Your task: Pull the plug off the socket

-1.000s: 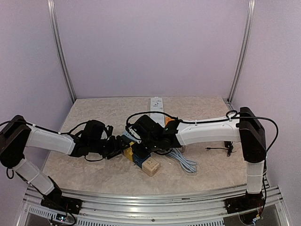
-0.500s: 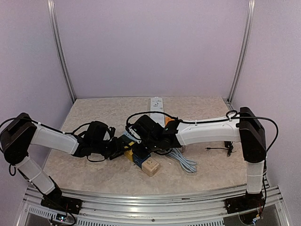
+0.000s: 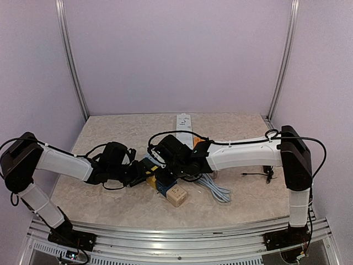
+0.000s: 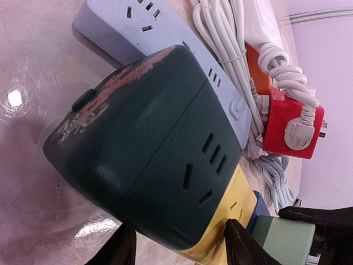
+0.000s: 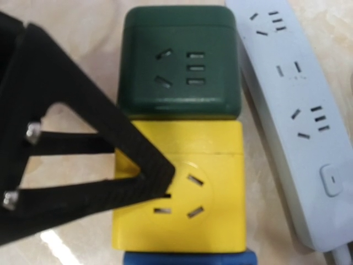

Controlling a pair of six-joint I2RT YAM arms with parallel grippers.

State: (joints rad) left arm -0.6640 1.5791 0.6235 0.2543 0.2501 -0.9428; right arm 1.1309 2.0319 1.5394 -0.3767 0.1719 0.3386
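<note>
Left fingers (image 4: 124,248): two black tips, one on either side of the cube row near the seam between the dark green cube (image 4: 143,138) and the yellow cube (image 4: 238,190). Whether they press it or stand just off cannot be told.

Right fingers (image 5: 99,110): whether clenched or released cannot be told. The flat black triangular finger with two screw heads, over the yellow cube's socket face in the right wrist view, is the left gripper's.

Cube row (task item): dark green, yellow, blue cube (image 3: 164,185) and pale cube (image 3: 176,195) joined end to end. It lies on the surface (image 3: 110,132) between the two arms, front middle, just beside a grey power strip (image 5: 289,110).

View notes:
- Overhead shows both arms meeting at the row. The dark green end is hard to make out there.
- Only the left wrist shows the dark green cube's scuffed face and round button, a red cube (image 4: 289,127) carrying a white plug (image 4: 298,132), and a tied white cord bundle (image 4: 220,33).
- Only the right wrist shows the socket faces square on.

Materials:
- The cubes are smooth plastic with rounded corners.
- The dark green cube is worn to orange-pink along one edge.
- The surface is glossy marbled beige with glare spots.
</note>
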